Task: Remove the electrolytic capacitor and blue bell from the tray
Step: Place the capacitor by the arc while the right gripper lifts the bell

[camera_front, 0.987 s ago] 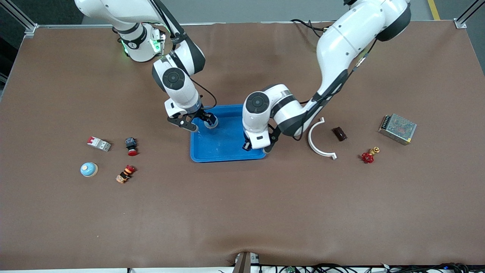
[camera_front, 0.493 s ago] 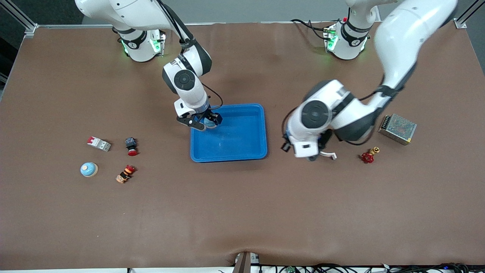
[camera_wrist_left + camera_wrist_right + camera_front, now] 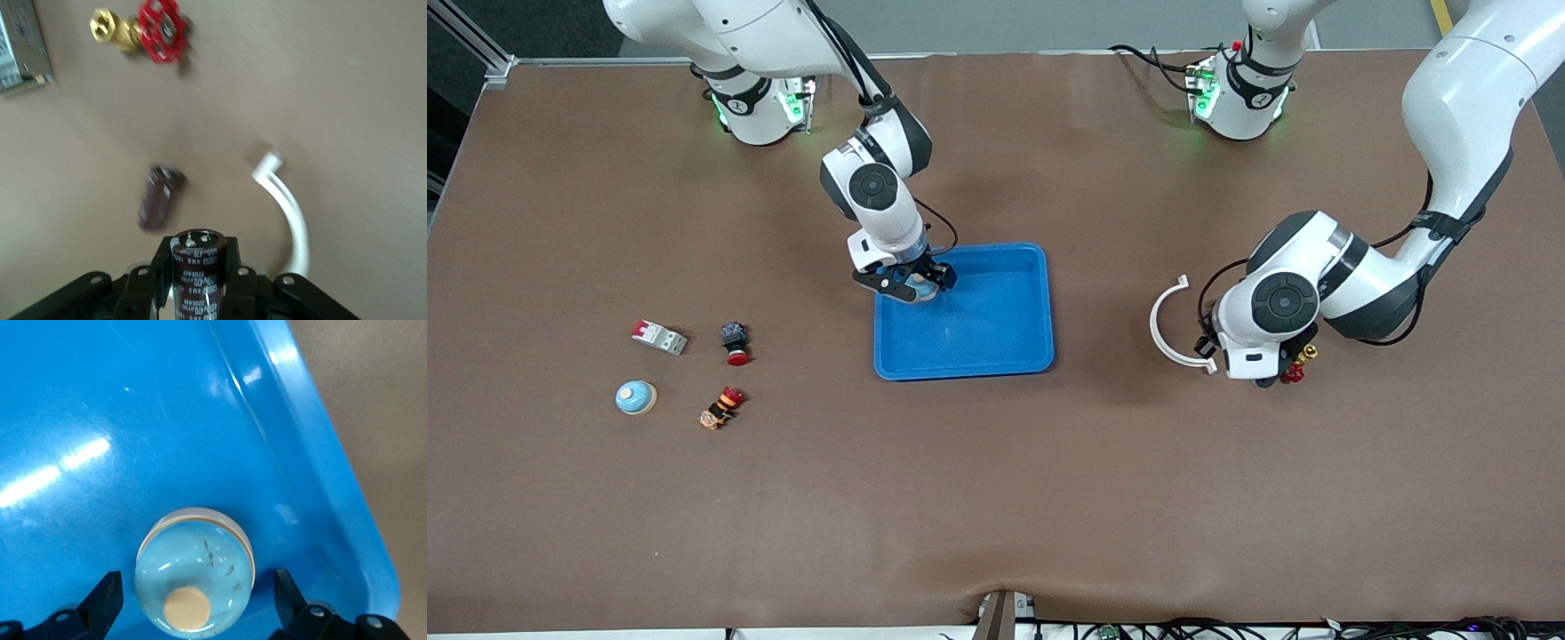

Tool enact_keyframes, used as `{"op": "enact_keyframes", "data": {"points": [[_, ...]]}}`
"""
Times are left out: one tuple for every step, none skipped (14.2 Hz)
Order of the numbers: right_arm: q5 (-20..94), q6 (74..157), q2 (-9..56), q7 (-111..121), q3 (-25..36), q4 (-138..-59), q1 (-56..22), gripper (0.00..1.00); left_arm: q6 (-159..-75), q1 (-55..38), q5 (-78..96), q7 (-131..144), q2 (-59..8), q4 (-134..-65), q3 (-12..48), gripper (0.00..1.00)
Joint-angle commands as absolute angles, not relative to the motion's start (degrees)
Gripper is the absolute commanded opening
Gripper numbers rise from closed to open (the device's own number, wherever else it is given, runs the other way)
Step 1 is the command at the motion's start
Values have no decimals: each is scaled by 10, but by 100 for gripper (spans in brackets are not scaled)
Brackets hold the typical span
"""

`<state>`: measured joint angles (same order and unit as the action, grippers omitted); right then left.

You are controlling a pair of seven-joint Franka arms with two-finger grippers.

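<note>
- Front view shows the tray at mid-table with the right gripper low in its corner at about ten o'clock, toward the right arm's end of the table.
- Right wrist view shows that gripper's fingers spread wide, one on each side of the blue bell, not touching it; the bell sits upright on the tray floor, near the rim.
- Apart from the bell, the tray looks empty.
- Left gripper is clamped on the electrolytic capacitor, a dark cylinder standing upright between the jaws, carried over bare table toward the left arm's end, well apart from the tray.
- Below it lie a white curved bracket, a brown part and a red-handled valve.
- Step in hand, as I judge it: the capacitor is out and needs setting down; the bell is about to be grasped.
- Next the right jaws should close squarely on the bell's rounded sides, then lift clear of the rim; the dome could slip.
- The left arm should lower and release on bare table, clear of the bracket and brown part.
</note>
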<state>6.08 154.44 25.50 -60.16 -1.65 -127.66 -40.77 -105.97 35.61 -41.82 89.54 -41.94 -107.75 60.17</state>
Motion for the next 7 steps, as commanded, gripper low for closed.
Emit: {"op": "enact_keyframes", "data": {"points": [[70,1550,254,-608,-10,-1279,-417,85,-1072,401,-454,856,-401,-1130,612,0],[66,1550,254,-608,-10,-1279,-418,55,-1072,427,-457,840,-397,-1145,614,0],[66,1550,254,-608,-10,-1278,-418,21,-1071,451,-460,818,-389,-1160,627,0],[66,1550,254,-608,-10,-1278,-418,0,-1072,474,-465,794,-382,-1173,634,0],[67,1550,254,-610,-10,-1278,-418,0,-1072,495,-480,775,-381,-1184,635,0],[68,1549,254,-619,-10,-1278,-418,0,-1075,515,-497,767,-381,-1195,635,0],[67,1545,253,-626,-10,-1274,-418,0,-1089,533,-518,762,-381,-1208,635,0]]}}
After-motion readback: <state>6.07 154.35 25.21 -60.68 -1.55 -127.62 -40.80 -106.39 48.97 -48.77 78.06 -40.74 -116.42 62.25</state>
